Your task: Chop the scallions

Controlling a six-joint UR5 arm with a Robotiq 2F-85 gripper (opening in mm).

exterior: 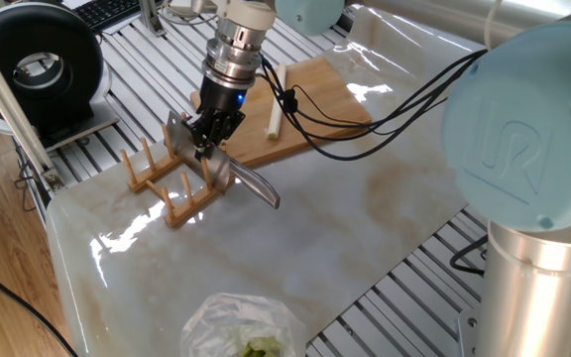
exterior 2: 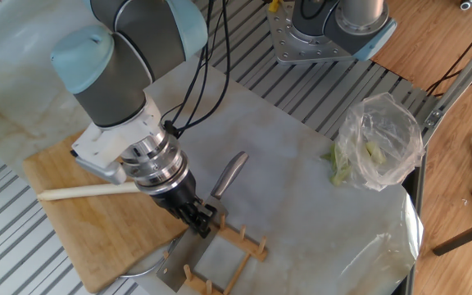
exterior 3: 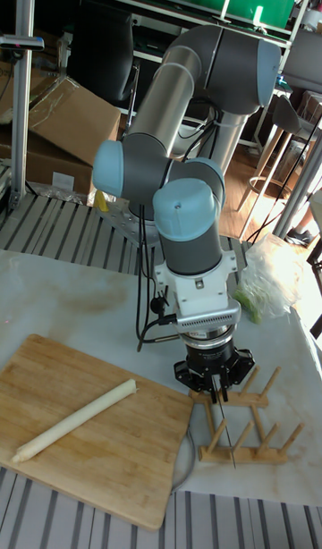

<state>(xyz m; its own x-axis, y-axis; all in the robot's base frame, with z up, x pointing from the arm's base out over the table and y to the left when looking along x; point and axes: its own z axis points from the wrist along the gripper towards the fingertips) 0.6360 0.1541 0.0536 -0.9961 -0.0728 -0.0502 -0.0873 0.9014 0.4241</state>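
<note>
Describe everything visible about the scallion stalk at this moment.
The scallion stalk is one whole, thin, pale cream-white cylinder, uncut, lying flat on the bamboo cutting board at a diagonal. Nothing but the board touches it. The gripper is off to the side at the wooden rack, well away from it.

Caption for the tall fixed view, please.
UR5 gripper lowered onto the cleaver in the wooden rack; whole scallion waits uncut on the cutting board.
</note>
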